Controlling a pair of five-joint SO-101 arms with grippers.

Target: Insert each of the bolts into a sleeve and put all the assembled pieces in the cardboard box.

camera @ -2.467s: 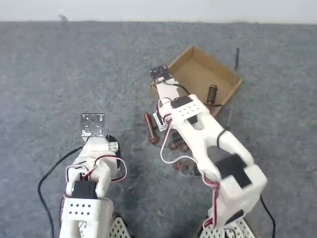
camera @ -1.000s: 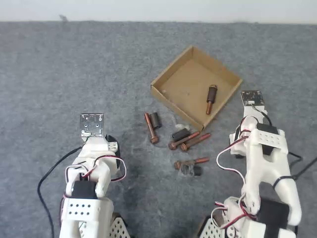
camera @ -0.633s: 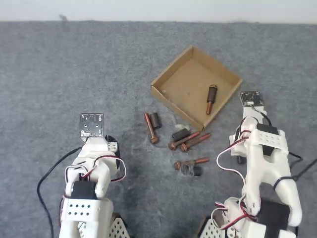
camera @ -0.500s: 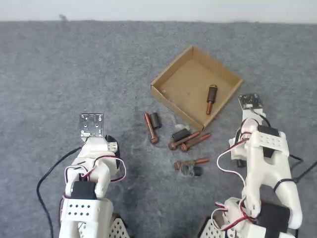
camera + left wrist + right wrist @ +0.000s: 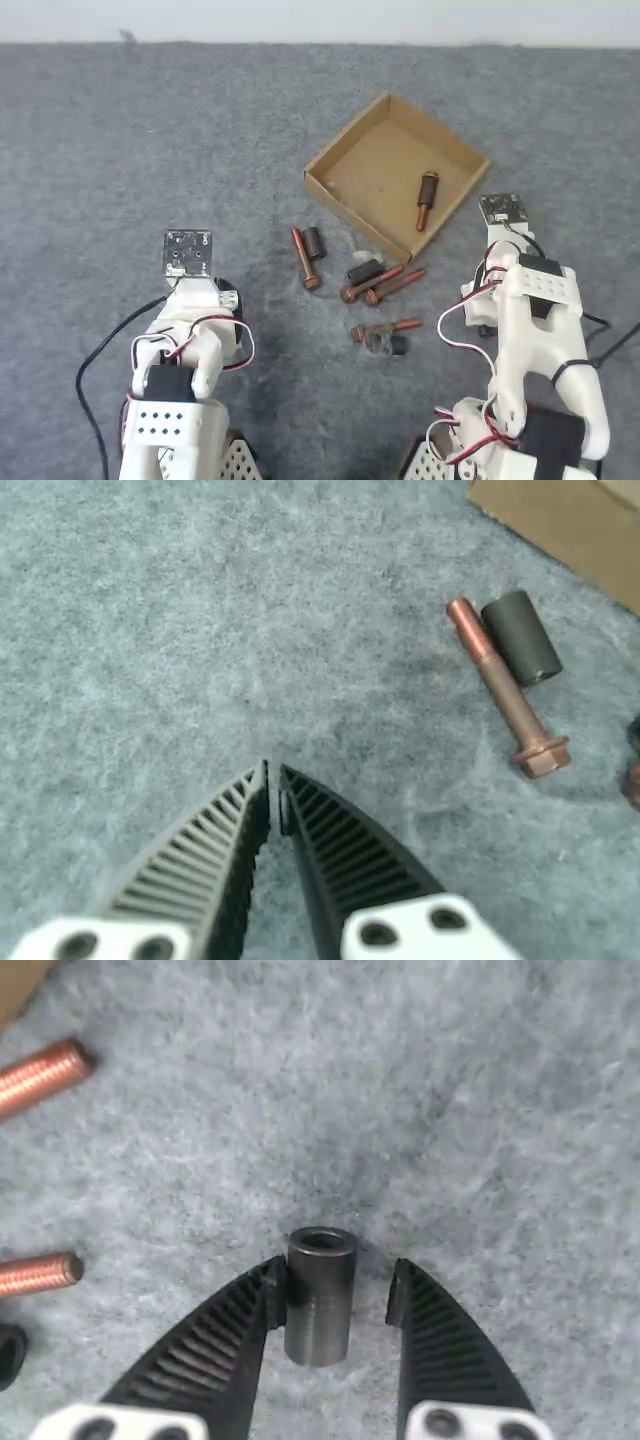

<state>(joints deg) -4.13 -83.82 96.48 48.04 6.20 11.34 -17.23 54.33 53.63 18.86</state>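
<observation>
My right tool stands open astride a black sleeve on the bench, near the cardboard box. I judge grasping comes next: close squarely. My left tool is almost closed, empty.

A grey, short-pile carpet covers the work surface. A pale, plain strip of wall runs along its far edge. The light is soft and even.

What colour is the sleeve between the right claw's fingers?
The sleeve is dark grey; clearest in right wrist view.
</observation>
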